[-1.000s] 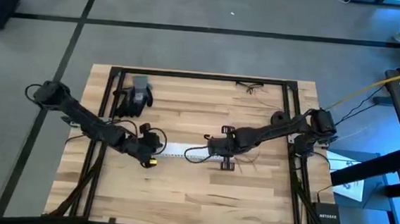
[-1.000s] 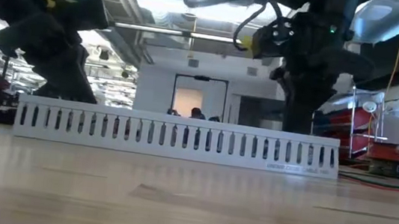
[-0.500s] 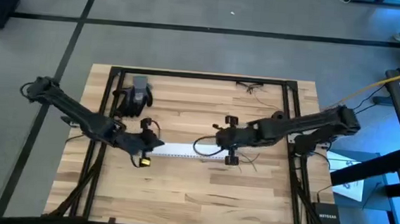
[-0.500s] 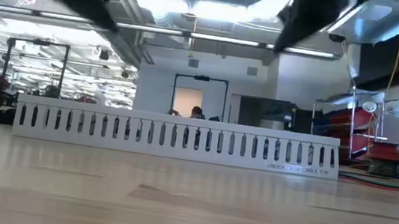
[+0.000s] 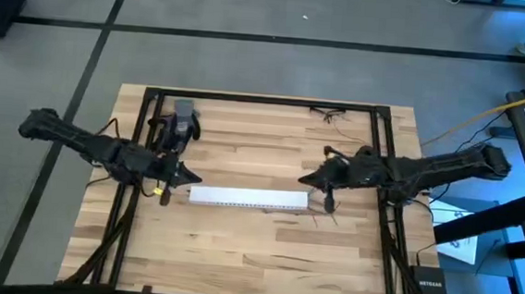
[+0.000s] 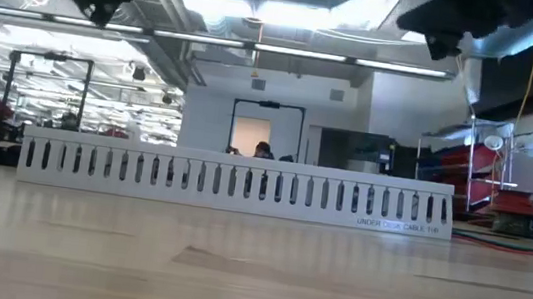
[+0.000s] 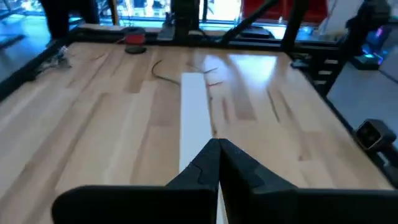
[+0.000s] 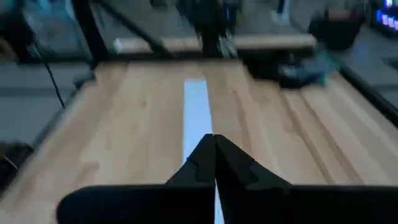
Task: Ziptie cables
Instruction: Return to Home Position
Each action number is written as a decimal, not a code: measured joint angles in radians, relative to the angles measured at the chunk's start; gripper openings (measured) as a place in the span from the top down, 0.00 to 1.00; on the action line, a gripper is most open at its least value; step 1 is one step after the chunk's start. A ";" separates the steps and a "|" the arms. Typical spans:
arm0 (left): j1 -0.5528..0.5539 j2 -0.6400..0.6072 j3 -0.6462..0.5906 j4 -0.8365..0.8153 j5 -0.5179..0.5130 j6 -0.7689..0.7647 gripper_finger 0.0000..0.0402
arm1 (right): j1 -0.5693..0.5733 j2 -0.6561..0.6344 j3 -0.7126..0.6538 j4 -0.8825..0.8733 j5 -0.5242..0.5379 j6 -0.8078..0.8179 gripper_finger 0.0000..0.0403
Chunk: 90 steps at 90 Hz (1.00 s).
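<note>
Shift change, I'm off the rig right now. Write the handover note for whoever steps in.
Left gripper: shut, empty, above the table off the left end of the white duct.
Right gripper: shut, empty, off the duct's right end.
Cables: a few thin wires show on the table by the duct's right end; ziptie not visible.
Done: duct looks closed, lying mid-table.
Left: bring both arms home.

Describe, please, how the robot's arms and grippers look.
The left arm and right arm are dark, slender and jointed. The left gripper and right gripper each have two black fingers tapering to a point. A yellow spot marks the left wrist.
</note>
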State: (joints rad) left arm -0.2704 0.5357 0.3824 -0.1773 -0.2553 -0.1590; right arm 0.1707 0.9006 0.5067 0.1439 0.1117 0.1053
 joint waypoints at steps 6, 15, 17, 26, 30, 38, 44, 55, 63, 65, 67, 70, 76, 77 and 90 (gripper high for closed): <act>0.008 -0.037 -0.027 -0.024 0.000 -0.040 1.00 | 0.000 -0.029 -0.069 0.110 0.001 0.014 1.00; 0.017 -0.065 -0.037 -0.103 -0.001 -0.049 1.00 | -0.001 -0.043 -0.121 0.142 0.009 0.028 1.00; 0.017 -0.066 -0.037 -0.116 -0.001 -0.052 1.00 | -0.001 -0.041 -0.124 0.144 0.009 0.043 1.00; 0.017 -0.064 -0.037 -0.134 -0.001 -0.122 1.00 | 0.000 -0.036 -0.125 0.152 -0.033 0.111 1.00; 0.017 -0.060 -0.037 -0.140 -0.002 -0.126 1.00 | -0.001 -0.029 -0.124 0.147 -0.061 0.096 1.00; 0.022 -0.062 -0.037 -0.138 -0.001 -0.072 1.00 | -0.001 -0.030 -0.125 0.128 -0.078 0.066 1.00; 0.023 -0.087 -0.037 -0.140 -0.002 -0.065 1.00 | 0.000 -0.057 -0.125 0.124 -0.079 0.047 1.00; 0.023 -0.167 -0.037 -0.159 -0.002 -0.040 1.00 | 0.000 -0.132 -0.135 0.075 -0.086 0.044 1.00; 0.023 -0.240 -0.036 -0.148 -0.002 -0.016 1.00 | -0.001 -0.219 -0.177 0.069 -0.074 0.044 1.00; 0.023 -0.258 -0.036 -0.147 -0.002 -0.013 1.00 | -0.001 -0.246 -0.193 0.071 -0.068 0.044 1.00; 0.023 -0.276 -0.036 -0.148 -0.002 -0.012 1.00 | -0.001 -0.271 -0.209 0.076 -0.062 0.045 1.00; 0.023 -0.300 -0.037 -0.147 -0.002 -0.009 1.00 | -0.001 -0.309 -0.233 0.090 -0.052 0.048 1.00; 0.023 -0.350 -0.054 -0.118 -0.002 0.002 1.00 | -0.001 -0.388 -0.284 0.104 -0.037 0.062 1.00; 0.023 -0.360 -0.059 -0.114 -0.002 0.003 1.00 | -0.001 -0.401 -0.292 0.107 -0.033 0.067 1.00; 0.023 -0.484 -0.140 -0.063 0.003 0.000 1.00 | -0.001 -0.577 -0.398 0.160 -0.020 0.072 1.00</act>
State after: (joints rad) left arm -0.2474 0.0518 0.2422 -0.2404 -0.2526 -0.1594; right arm 0.1699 0.3233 0.1084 0.3038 0.0919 0.1777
